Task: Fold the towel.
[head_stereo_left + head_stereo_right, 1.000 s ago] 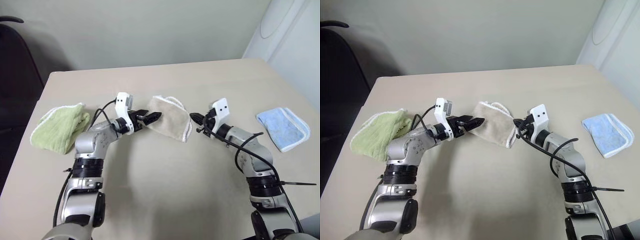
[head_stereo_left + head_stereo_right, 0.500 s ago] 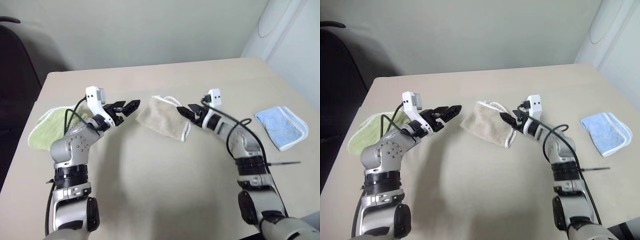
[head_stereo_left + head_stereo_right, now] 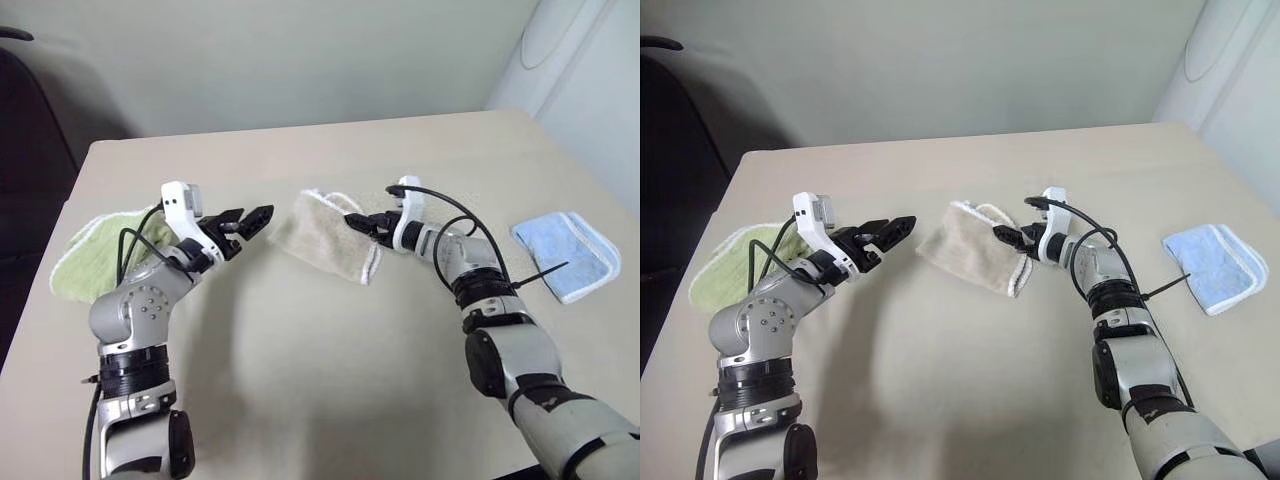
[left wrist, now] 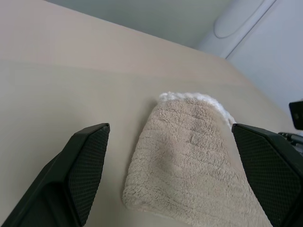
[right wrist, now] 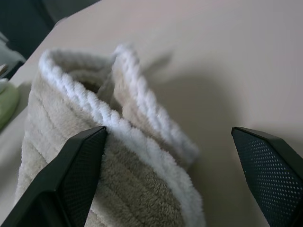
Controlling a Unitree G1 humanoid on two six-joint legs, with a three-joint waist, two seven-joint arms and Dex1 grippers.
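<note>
The beige towel [image 3: 325,240] lies folded in the middle of the table, its white corded edge [image 5: 142,109] at its right end. My right gripper [image 3: 362,222] is open at that end. In the right wrist view its fingers [image 5: 83,165] stand wide apart with the towel's edge between them, gripping nothing. My left gripper [image 3: 250,218] hovers open a short way left of the towel's plain end and holds nothing. From the left wrist, the towel [image 4: 189,156] lies ahead between the spread fingers [image 4: 87,161].
A light green folded towel [image 3: 95,250] lies at the table's left edge, behind my left arm. A light blue white-edged towel [image 3: 565,255] lies at the right. A dark chair [image 3: 25,150] stands beyond the left edge.
My right gripper has opened and moved in to the towel's white-edged end. My left gripper has drawn back to the left, away from the towel. The towel stays on the table.
</note>
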